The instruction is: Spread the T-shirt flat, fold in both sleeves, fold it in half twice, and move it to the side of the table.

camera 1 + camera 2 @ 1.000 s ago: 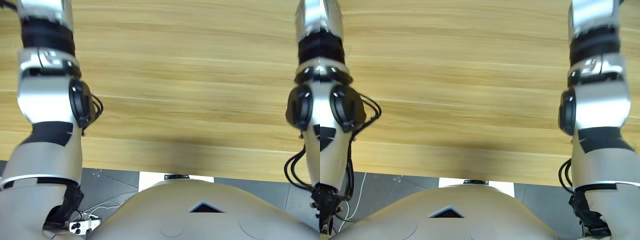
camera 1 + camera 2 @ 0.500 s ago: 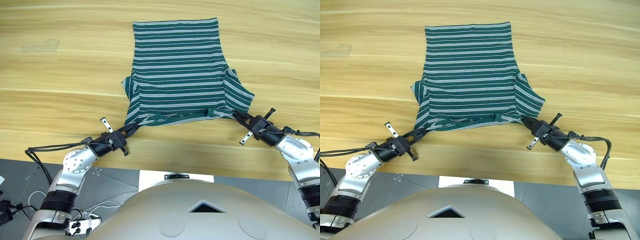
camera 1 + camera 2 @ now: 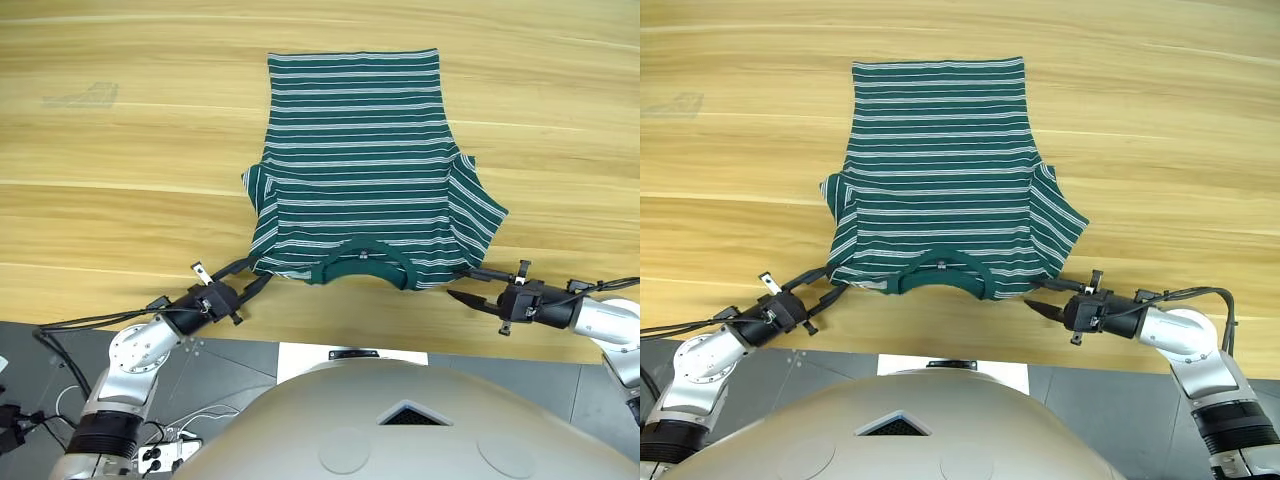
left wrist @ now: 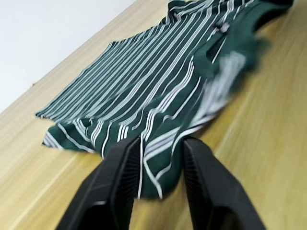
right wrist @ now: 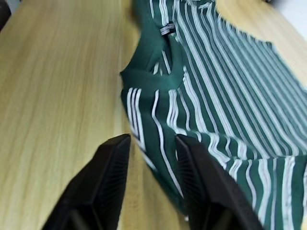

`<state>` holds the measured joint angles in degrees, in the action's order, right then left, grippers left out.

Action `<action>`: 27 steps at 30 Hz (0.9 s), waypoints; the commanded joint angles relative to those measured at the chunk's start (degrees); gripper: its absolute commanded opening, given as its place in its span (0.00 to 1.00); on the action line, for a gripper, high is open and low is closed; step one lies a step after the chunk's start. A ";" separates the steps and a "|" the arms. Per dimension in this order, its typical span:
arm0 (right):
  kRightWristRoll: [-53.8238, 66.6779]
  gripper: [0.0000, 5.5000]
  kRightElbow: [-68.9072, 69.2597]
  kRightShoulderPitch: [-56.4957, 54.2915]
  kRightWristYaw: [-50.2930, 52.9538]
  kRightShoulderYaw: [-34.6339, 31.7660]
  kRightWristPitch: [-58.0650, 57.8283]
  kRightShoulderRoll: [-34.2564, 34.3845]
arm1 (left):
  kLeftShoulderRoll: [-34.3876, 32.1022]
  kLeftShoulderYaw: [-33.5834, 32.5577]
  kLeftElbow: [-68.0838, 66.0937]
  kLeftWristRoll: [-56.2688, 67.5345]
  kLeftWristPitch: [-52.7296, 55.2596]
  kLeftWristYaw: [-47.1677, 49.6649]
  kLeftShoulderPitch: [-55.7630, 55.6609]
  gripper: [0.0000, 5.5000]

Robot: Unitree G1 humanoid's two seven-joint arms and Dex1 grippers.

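Note:
The green T-shirt with white stripes lies spread on the wooden table, collar toward the near edge and hem far away. Both short sleeves stick out at its sides. My left gripper is open at the shirt's near left shoulder corner. In the left wrist view that corner of the T-shirt lies between the spread fingers. My right gripper is open just off the near right shoulder corner, low over the table. In the right wrist view the shirt's edge sits between its fingers.
The table's near edge runs right behind both grippers, with dark floor below it. Bare wood stretches to the left and right of the shirt. Cables trail from the left wrist.
Half a second ago both grippers were shut on the raised shoulder corners. Now both are open, the shirt lies flat with its collar showing, and the right gripper has drawn back toward the near edge.

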<state>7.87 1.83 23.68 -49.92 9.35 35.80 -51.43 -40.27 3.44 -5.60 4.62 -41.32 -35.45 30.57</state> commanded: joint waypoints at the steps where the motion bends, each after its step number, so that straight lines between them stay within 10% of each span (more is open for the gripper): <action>1: 3.07 0.44 0.58 -0.83 -1.52 -3.29 -0.53 -1.58 | -0.61 -2.28 -1.67 0.34 -1.23 -0.21 1.10 0.39; 8: 15.97 0.53 5.53 -8.18 1.17 -8.49 -9.92 3.88 | 2.73 -8.45 6.35 20.59 -0.81 -2.61 3.15 0.63; 18: -20.77 0.53 -9.74 -29.45 24.15 14.32 -25.34 33.39 | 7.79 -6.20 6.70 10.62 15.53 3.04 -2.97 0.63; 27: -23.73 0.53 -24.50 -33.06 32.64 12.17 -27.60 38.69 | 5.70 -6.98 15.91 8.87 13.71 -2.87 3.80 0.63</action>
<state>-16.03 -21.38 -10.57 -17.19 22.68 10.38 -11.64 -33.14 -1.90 8.22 13.84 -28.04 -37.76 32.57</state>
